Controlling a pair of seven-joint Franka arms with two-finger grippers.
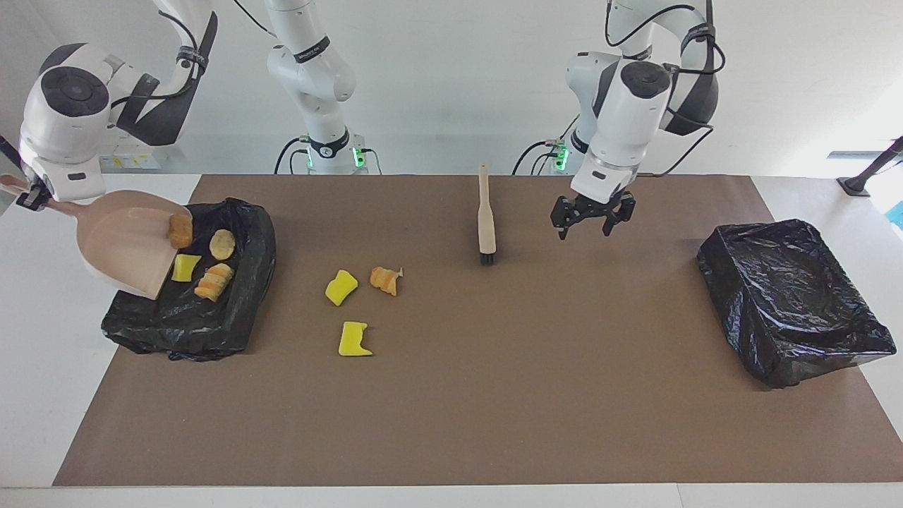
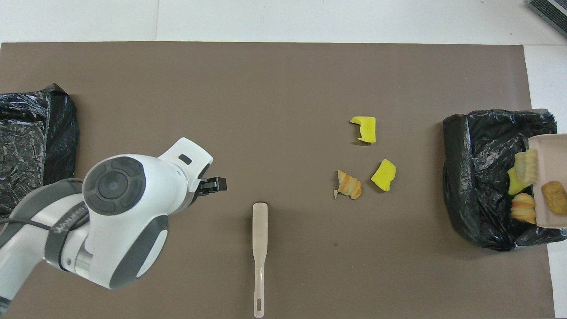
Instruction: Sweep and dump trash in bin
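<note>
- The right gripper (image 1: 27, 196) is clamped on the handle of the beige dustpan (image 1: 127, 243), which hangs tipped over the black-lined bin (image 1: 240, 310) at the right arm's end of the table.
- Four pieces of trash are at the pan's mouth or in the bin: a brown lump (image 1: 180, 230) at the pan's lip, a tan lump (image 1: 222, 243), a yellow chunk (image 1: 185, 267) and a striped orange piece (image 1: 214, 281).
- Three more pieces lie on the brown mat (image 1: 494, 395): in the facing view, a yellow sponge chunk (image 1: 341, 287), an orange lump (image 1: 384, 280) at its 3 o'clock and another yellow chunk (image 1: 353, 339) at its 6 o'clock.
- The brush (image 1: 485, 224) lies flat on the mat, untouched.
- The left gripper (image 1: 592, 219) hovers over the mat at the brush's 3 o'clock in that view, fingers spread and empty.
- A second black-lined bin (image 1: 790, 303) sits at the left arm's end.
</note>
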